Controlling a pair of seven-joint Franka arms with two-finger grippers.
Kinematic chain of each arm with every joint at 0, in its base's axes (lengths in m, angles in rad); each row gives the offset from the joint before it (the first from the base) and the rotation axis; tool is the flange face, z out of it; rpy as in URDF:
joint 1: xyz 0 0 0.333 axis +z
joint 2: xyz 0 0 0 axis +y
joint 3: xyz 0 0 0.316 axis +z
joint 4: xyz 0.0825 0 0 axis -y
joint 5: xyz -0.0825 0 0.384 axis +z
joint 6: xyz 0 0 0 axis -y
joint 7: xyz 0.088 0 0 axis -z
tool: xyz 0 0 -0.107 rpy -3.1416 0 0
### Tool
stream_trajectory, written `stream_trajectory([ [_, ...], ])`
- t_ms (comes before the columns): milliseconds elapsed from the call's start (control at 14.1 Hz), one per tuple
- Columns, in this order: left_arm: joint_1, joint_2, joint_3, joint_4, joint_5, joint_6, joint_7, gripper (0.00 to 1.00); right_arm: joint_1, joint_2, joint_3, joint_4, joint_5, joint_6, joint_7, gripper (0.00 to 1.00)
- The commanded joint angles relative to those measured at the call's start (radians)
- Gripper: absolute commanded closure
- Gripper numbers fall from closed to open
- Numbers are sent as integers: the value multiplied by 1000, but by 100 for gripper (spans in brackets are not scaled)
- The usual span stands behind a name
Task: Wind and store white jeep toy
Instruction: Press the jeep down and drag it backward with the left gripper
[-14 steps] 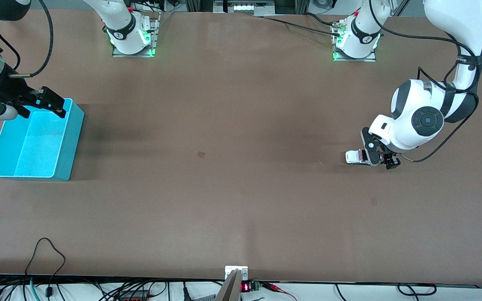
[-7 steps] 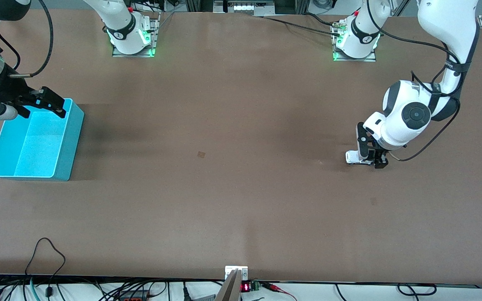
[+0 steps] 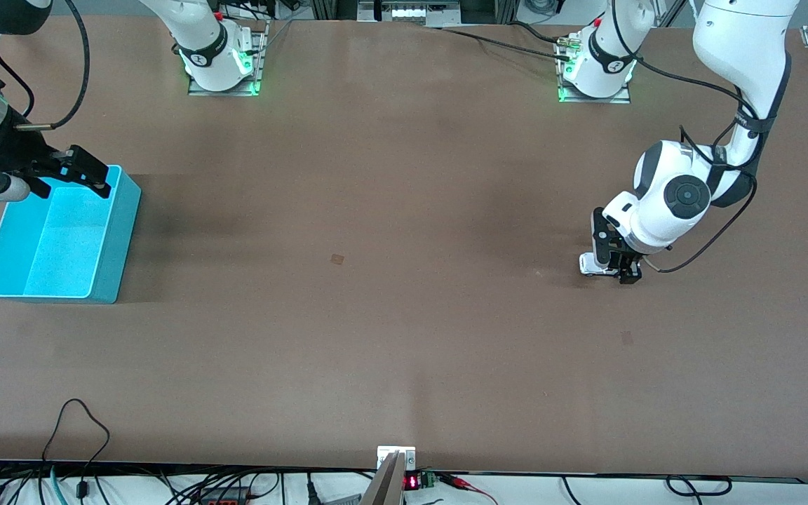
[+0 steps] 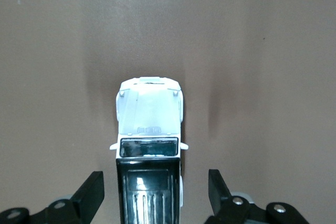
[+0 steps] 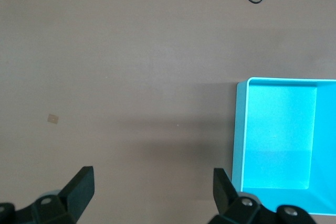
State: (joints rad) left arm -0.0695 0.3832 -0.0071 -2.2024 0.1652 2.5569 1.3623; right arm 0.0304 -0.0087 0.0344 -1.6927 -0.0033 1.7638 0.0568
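The table (image 3: 404,315) holds a cyan bin (image 3: 53,238) at the right arm's end, where the right gripper (image 5: 152,190) waits above it, fingers spread. At the left arm's end, the left gripper (image 4: 156,192) straddles the white jeep toy (image 4: 150,145) — fingers apart, not yet touching, likely lined up to grasp it.

Worktop (image 3: 404,337): brown, matte, wide, rectangular. Items resting on it:
- white jeep toy (image 3: 590,263), black roof, on its wheels, toward the left arm's end.
- cyan bin (image 3: 106,263), open-topped, toward the right arm's end, well apart from the toy.
- two arm bases (image 3: 221,66), bolted along the edge farthest from the front camera.
- small square mark (image 3: 337,259) near the middle.
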Motion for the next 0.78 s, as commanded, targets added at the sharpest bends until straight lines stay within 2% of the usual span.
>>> stream_trajectory([
  [0, 8, 14, -2, 1, 22, 34, 15, 14, -1, -14, 2, -13, 8, 11, -5, 0],
  [71, 10, 23, -2, 0, 22, 35, 15, 18, -1, -14, 2, -12, 8, 11, -5, 0],
  [142, 17, 37, -2, 3, 22, 37, 14, 31, -1, -16, 2, -12, 8, 11, -3, 0],
  [213, 17, 37, -2, 3, 22, 37, 15, 51, -1, -14, 2, -12, 8, 9, -3, 0],
  [285, 17, 36, -2, 3, 22, 37, 18, 75, -1, -16, 2, -12, 8, 9, -5, 0],
  [356, 17, 37, -4, 3, 22, 36, 26, 87, -1, -16, 2, -10, 8, 8, -5, 0],
  [427, 17, 37, -4, 6, 22, 35, 29, 90, -1, -16, 2, -10, 8, 6, -5, 0],
  [569, 16, 36, -4, 9, 22, 25, 29, 91, -1, -16, 2, -10, 8, 9, -5, 0],
  [712, 13, 42, -4, 9, 20, 25, 29, 97, -1, -16, 2, -10, 9, 11, -5, 0],
])
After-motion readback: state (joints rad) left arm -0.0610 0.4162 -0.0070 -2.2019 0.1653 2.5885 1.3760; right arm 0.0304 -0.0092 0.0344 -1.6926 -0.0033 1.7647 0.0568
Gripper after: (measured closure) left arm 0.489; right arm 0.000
